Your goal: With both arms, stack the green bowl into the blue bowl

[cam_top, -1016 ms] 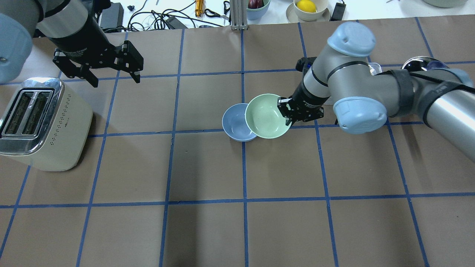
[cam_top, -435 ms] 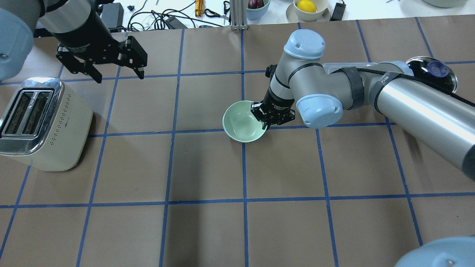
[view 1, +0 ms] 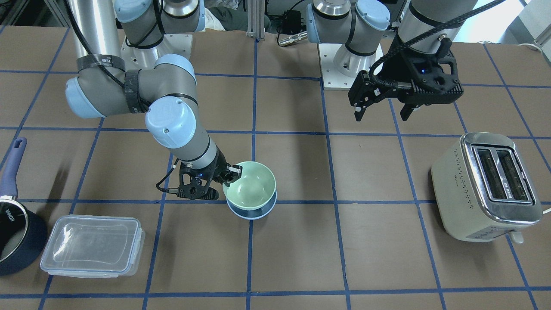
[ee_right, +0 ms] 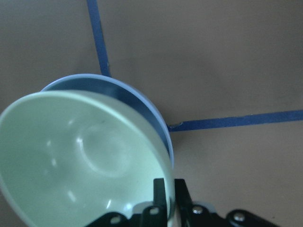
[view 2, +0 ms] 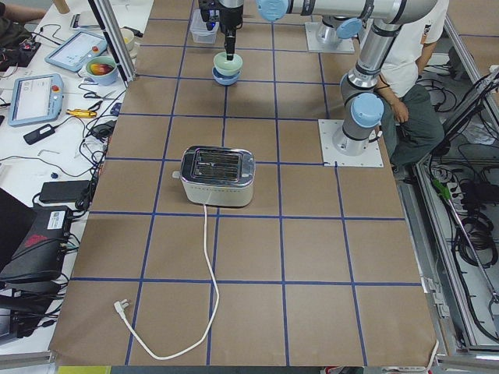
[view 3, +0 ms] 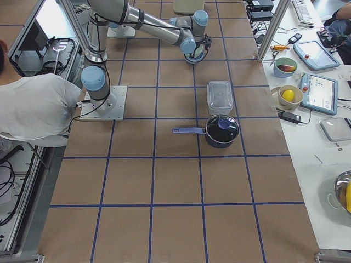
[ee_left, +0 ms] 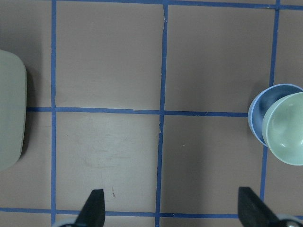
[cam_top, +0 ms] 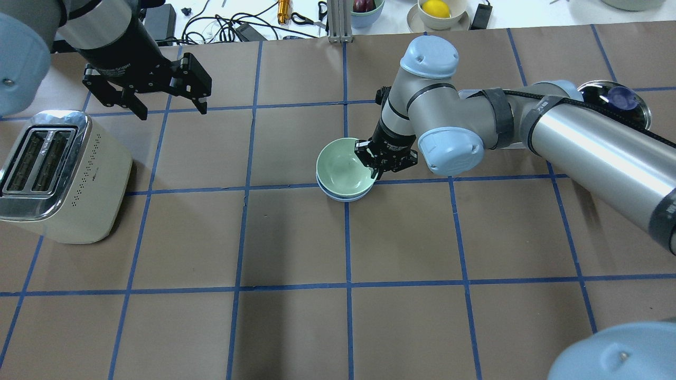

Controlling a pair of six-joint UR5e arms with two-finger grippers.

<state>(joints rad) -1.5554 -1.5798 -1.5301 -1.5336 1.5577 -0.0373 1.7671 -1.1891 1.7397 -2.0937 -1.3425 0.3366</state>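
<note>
The pale green bowl (cam_top: 342, 166) sits in the blue bowl (cam_top: 338, 196), of which only the rim shows around it. They also show in the front view, green bowl (view 1: 252, 187) above blue bowl (view 1: 254, 212). My right gripper (cam_top: 376, 168) is shut on the green bowl's right rim. In the right wrist view the green bowl (ee_right: 80, 161) is slightly tilted inside the blue bowl (ee_right: 142, 101), with one finger on each side of the rim. My left gripper (cam_top: 171, 108) is open and empty, high above the table at the far left.
A cream toaster (cam_top: 58, 174) stands at the left edge, below the left gripper. A clear plastic container (view 1: 92, 245) and a dark navy saucepan (view 1: 15, 232) sit on the robot's right side. Cables and dishes lie beyond the table's far edge.
My right arm carried the green bowl left from beside the blue bowl to over it, then lowered it in. The left gripper shifted only slightly.
</note>
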